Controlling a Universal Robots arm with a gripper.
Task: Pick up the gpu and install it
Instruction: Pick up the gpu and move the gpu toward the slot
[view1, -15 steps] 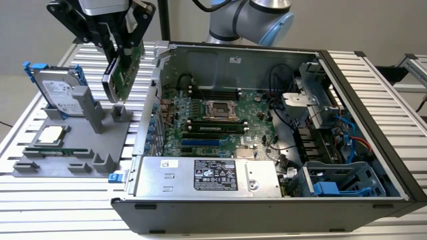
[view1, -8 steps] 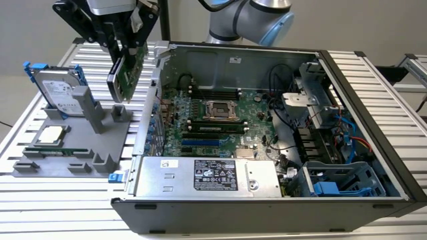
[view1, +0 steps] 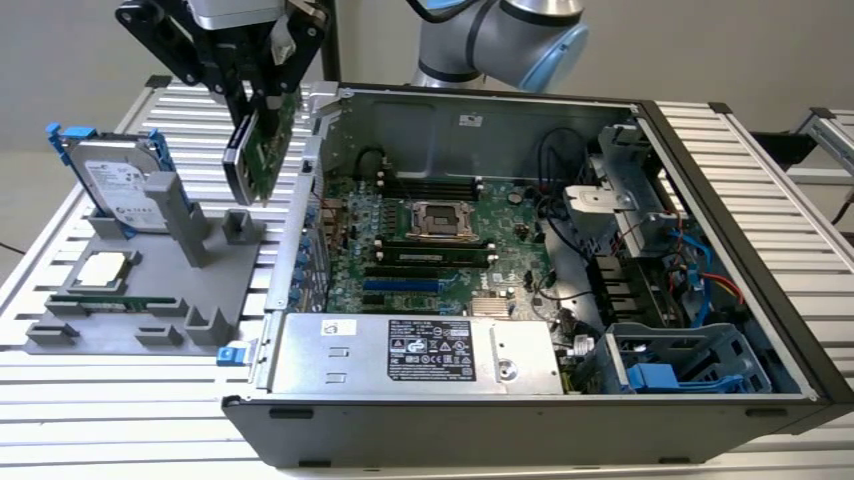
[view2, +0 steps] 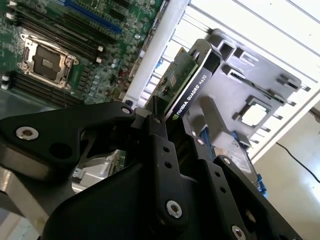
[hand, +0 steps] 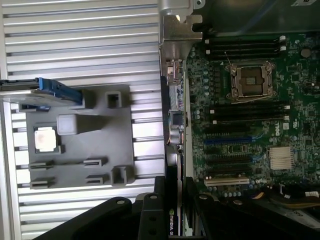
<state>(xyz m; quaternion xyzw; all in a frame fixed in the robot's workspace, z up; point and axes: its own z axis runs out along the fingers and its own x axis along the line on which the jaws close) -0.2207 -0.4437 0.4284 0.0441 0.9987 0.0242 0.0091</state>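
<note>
My gripper (view1: 258, 100) is closed on the gpu (view1: 258, 152). It pinches the card across its two flat faces near its upper long edge, so the rest hangs down below the fingers (view2: 159, 150), slightly tilted. The card is in the air over the edge of the grey holder tray (view1: 147, 300) and just outside the side wall of the open computer case (view1: 315, 150), touching neither. I judge this top-edge hold keeps the card's lower long edge free for seating in the expansion slots (view1: 400, 284) on the motherboard (view1: 447, 240). One face of the card is green circuit board with small components. The other is a black cooler with white lettering along its rim. The hard drive (view1: 114, 185), the processor chip (view1: 104, 270) and the memory stick (view1: 114, 302) sit in the tray on the slatted surface (view1: 134, 420).
</note>
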